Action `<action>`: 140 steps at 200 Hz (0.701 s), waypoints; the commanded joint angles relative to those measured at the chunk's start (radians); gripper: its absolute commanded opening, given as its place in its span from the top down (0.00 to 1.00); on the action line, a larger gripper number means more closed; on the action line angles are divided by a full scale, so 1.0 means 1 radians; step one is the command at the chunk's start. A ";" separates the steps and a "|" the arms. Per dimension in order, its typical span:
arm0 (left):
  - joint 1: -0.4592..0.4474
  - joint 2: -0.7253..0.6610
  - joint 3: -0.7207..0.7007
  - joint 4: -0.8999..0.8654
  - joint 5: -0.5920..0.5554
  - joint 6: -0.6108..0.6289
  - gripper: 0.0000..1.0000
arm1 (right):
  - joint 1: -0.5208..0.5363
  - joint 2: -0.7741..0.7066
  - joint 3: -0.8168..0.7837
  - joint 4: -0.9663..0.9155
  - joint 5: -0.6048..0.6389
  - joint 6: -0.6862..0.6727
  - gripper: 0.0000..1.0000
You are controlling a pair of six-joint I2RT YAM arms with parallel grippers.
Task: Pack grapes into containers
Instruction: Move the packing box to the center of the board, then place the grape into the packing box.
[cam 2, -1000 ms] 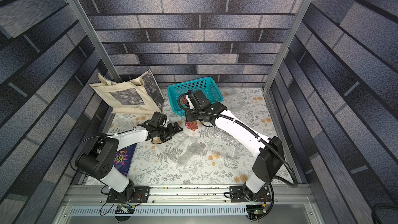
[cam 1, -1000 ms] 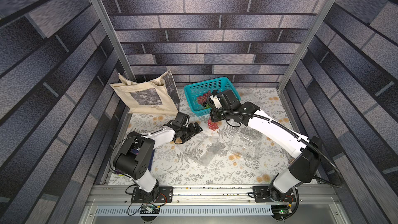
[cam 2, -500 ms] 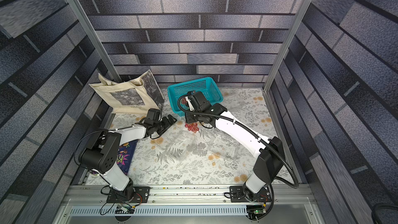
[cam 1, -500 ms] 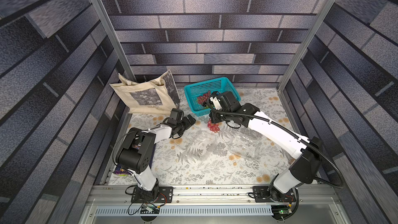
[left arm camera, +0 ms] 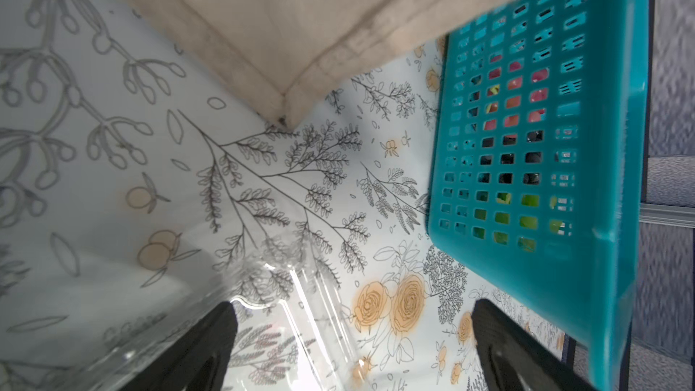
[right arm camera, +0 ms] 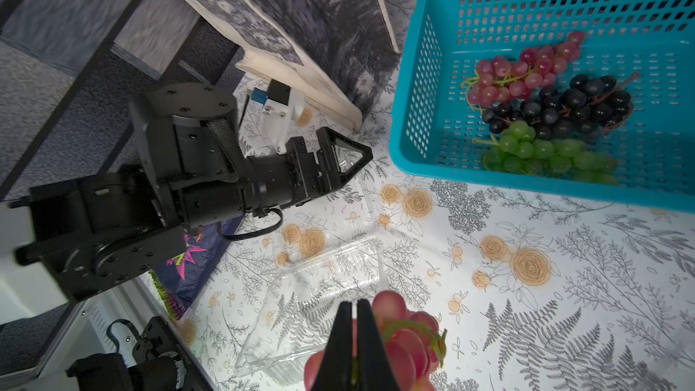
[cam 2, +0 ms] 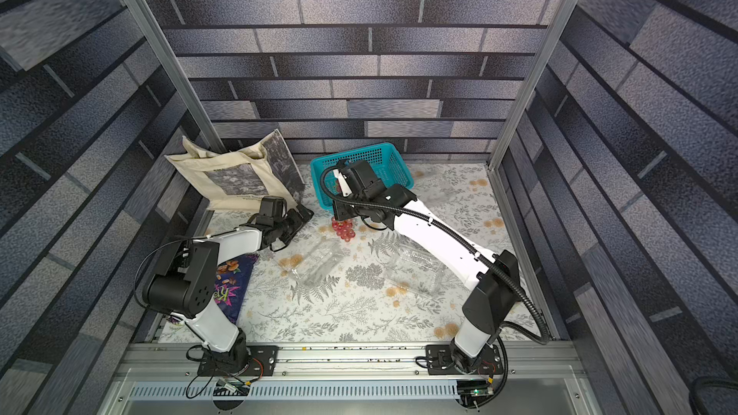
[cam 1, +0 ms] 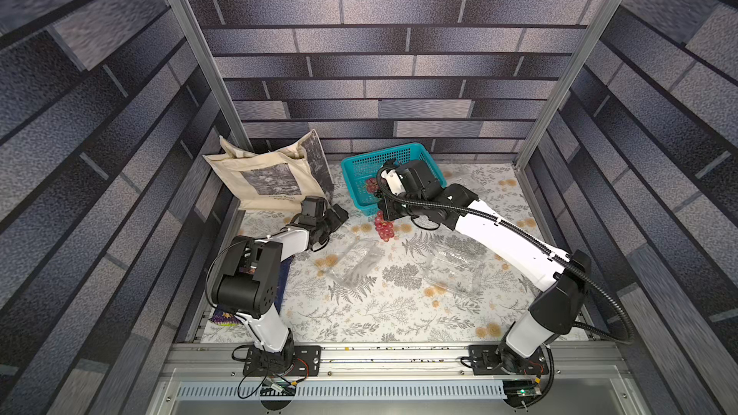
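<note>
The right gripper [right arm camera: 353,332] has its jaws pressed almost together on the held red bunch [right arm camera: 398,340], apparently on its thin green stem. The berries hang just beside and under the tips, clear of the table [right arm camera: 564,314]. Below and slightly ahead of those jaws lies the open clear container [right arm camera: 319,295], which is empty, while a second container [cam 1: 459,269] sits well apart from them, under the right forearm. The left gripper [left arm camera: 353,306] has its jaws spread wide and holds nothing. A corner of the open clear container reaches in near one of its fingers, though I cannot tell whether they touch. The teal basket [right arm camera: 406,107] stands ahead and to the side of both pairs of jaws, with a red bunch [right arm camera: 526,69], a dark bunch [right arm camera: 564,107] and a green bunch [right arm camera: 545,156] waiting inside. The bunches look light but awkward: the berries are glossy and soft, likely to slip, bruise or pull off under a squeeze. The stem is probably the tough part, so a hold on the main stalk near its top seems best. The thin plastic box will probably flex and skid, so it may need steadying at the rim.
</note>
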 commanded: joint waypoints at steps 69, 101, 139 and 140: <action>0.117 -0.306 -0.040 -0.121 0.090 -0.045 0.00 | 0.164 0.149 0.150 -0.027 -0.012 0.065 1.00; 0.198 -0.430 -0.090 -0.218 0.118 -0.014 0.00 | 0.190 0.186 0.067 0.039 -0.033 0.111 1.00; 0.199 -0.492 -0.117 -0.260 0.135 0.015 0.00 | 0.189 0.210 -0.053 0.087 -0.011 0.133 1.00; 0.198 -0.492 -0.118 -0.261 0.134 0.016 0.00 | 0.189 0.211 -0.056 0.088 -0.009 0.132 1.00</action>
